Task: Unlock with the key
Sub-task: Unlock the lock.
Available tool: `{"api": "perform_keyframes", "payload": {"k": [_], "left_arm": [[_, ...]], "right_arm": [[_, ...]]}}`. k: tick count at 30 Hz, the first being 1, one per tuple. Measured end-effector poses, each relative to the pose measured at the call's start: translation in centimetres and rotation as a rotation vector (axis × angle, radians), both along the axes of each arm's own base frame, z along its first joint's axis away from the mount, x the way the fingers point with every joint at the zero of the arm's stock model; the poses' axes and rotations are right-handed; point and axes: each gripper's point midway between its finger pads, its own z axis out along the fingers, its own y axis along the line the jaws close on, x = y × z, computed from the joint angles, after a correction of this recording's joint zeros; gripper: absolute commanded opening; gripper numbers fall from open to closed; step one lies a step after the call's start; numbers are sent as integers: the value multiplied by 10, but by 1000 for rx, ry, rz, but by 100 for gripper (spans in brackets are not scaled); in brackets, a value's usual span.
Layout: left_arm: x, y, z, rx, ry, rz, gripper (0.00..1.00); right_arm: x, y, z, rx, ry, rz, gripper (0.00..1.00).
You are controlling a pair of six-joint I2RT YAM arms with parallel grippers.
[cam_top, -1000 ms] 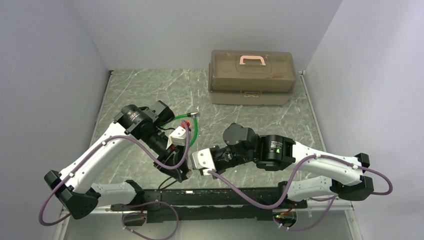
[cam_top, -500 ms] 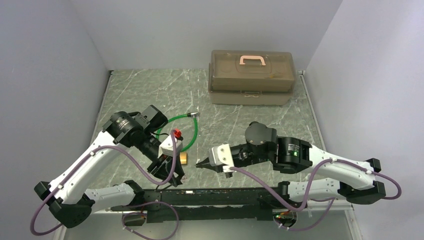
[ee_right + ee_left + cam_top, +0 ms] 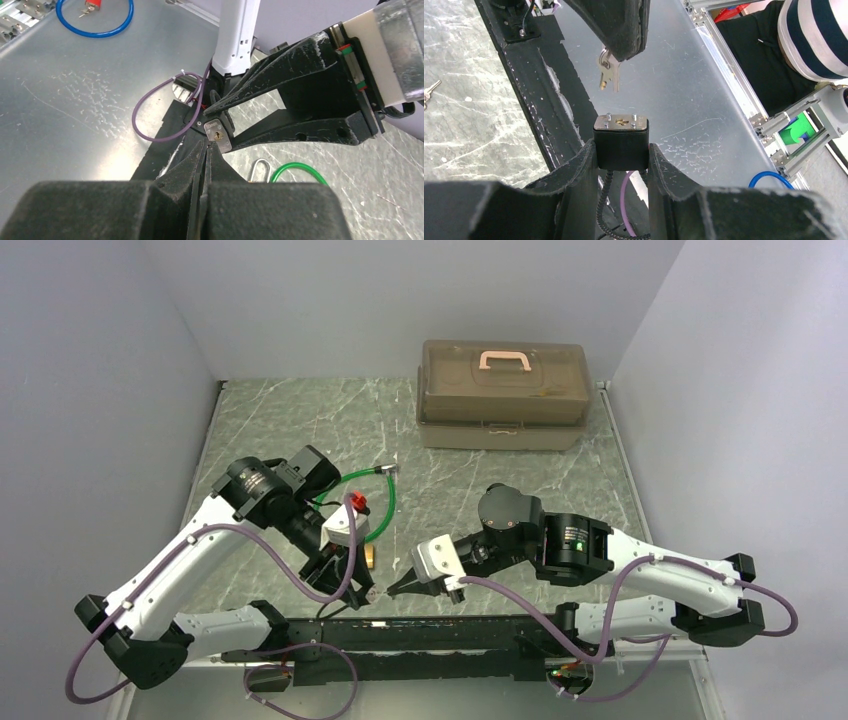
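My left gripper (image 3: pixel 621 148) is shut on a small black lock (image 3: pixel 621 145) with a silver keyhole face (image 3: pixel 620 121) and a braided black cable below it. My right gripper (image 3: pixel 206 145) is shut on the key; its bunch of tiny silver keys (image 3: pixel 608 75) hangs from its fingers (image 3: pixel 621 30) just above the keyhole face. In the right wrist view the fingertips almost touch the keyhole face (image 3: pixel 217 134). In the top view both grippers meet near the table's front edge, the left (image 3: pixel 352 583) beside the right (image 3: pixel 393 588).
A brass padlock (image 3: pixel 372 556) with a silver shackle (image 3: pixel 260 169) lies by a green cable loop (image 3: pixel 378 502) with a red lock (image 3: pixel 355 504). A loose key (image 3: pixel 429 91) lies on the marble. A brown toolbox (image 3: pixel 503 393) stands at the back. A black rail (image 3: pixel 450 632) runs along the front edge.
My right gripper drew back to the right half a second ago and has now come back left and down to the held lock. The left arm shifted slightly.
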Motion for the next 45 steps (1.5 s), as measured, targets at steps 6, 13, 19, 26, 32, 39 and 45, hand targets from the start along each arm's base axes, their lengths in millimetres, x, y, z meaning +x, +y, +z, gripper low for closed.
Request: {"api": "perform_keyframes", "payload": {"k": [6, 13, 19, 26, 32, 39, 45], "left_arm": [[-2, -3, 6, -30, 18, -11, 0], [-4, -4, 9, -53, 36, -18, 0], [-5, -5, 11, -67, 53, -19, 0], [-6, -5, 9, -67, 69, -22, 0], [-7, -5, 11, -76, 78, -24, 0], [-8, -5, 10, -76, 90, -24, 0], [-8, -5, 10, -79, 97, -24, 0]], "right_arm": [[-6, -1, 1, 1, 13, 31, 0], [-8, -2, 1, 4, 16, 45, 0], [-8, -1, 4, 18, 10, 49, 0], [-7, 2, 9, 43, -9, 51, 0], [-6, 7, 3, 32, -22, 57, 0], [-6, 13, 1, 23, -39, 78, 0], [-8, 13, 2, 26, -47, 94, 0]]}}
